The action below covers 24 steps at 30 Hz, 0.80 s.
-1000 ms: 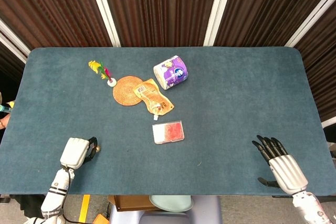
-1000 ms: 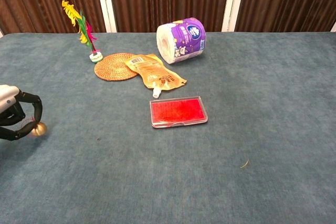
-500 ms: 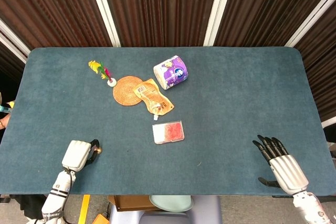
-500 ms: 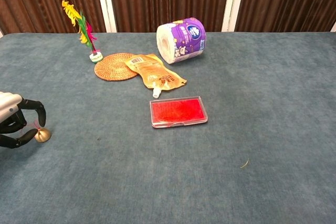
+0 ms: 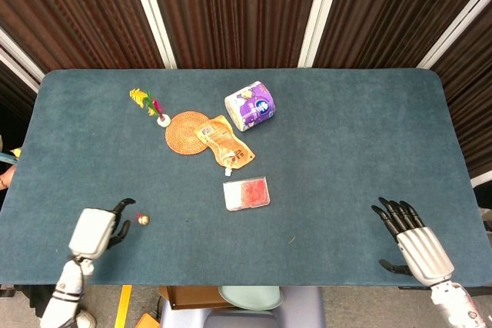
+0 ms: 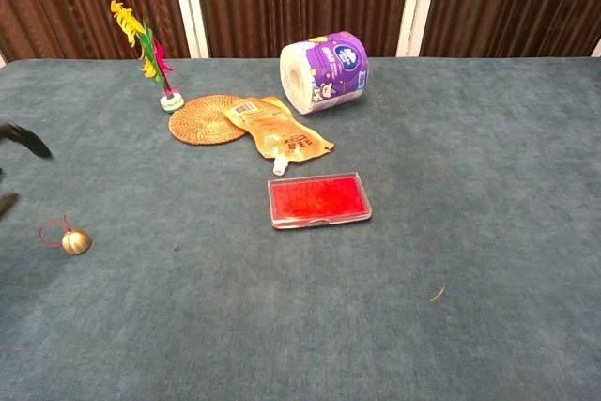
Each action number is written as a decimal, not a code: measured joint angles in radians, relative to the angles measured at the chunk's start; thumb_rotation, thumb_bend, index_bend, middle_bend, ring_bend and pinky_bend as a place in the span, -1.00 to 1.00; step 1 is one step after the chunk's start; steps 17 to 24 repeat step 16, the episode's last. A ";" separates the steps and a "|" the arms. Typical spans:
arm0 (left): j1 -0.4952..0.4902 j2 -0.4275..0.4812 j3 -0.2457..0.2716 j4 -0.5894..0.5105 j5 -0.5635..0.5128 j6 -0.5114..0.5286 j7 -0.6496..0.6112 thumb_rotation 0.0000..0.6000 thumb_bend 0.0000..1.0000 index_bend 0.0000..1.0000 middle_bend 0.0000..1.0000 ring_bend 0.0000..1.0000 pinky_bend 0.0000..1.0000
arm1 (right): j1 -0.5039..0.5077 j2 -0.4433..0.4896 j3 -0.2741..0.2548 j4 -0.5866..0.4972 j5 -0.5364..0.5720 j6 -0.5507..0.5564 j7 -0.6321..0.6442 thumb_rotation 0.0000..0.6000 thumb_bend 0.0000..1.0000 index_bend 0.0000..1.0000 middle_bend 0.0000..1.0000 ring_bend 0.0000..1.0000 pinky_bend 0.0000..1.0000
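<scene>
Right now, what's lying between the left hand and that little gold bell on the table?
Nothing but blue cloth and the bell's red loop. In the head view the left hand sits open just left of the bell, apart from it; only the bell's thin red loop lies in the gap.

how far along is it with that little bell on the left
Done: the small gold bell with its red loop lies on the table, apart from the left hand, whose fingers are spread beside it and hold nothing. In hand: nothing; the right hand rests open at the table's near right edge. Left: nothing more shows for the bell itself.
</scene>
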<state>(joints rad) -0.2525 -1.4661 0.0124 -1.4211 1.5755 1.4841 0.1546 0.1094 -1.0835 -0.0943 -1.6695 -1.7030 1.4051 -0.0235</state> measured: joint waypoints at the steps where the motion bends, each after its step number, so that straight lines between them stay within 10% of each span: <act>1: 0.012 0.026 0.007 -0.021 0.010 0.022 -0.009 1.00 -0.15 -0.78 -0.82 -0.92 -0.71 | -0.001 0.000 0.001 0.000 0.002 0.001 -0.001 1.00 -0.65 -1.00 -1.00 -1.00 -1.00; 11: 0.214 0.260 0.112 -0.177 0.079 0.270 -0.110 1.00 -0.20 -0.99 -1.00 -1.00 -0.99 | -0.008 -0.016 0.017 -0.007 0.032 0.001 -0.067 1.00 -0.65 -1.00 -1.00 -1.00 -1.00; 24: 0.216 0.319 0.127 -0.221 0.038 0.193 -0.108 1.00 -0.20 -1.00 -1.00 -1.00 -0.99 | -0.009 -0.021 0.015 -0.010 0.030 -0.004 -0.079 1.00 -0.65 -1.00 -1.00 -1.00 -1.00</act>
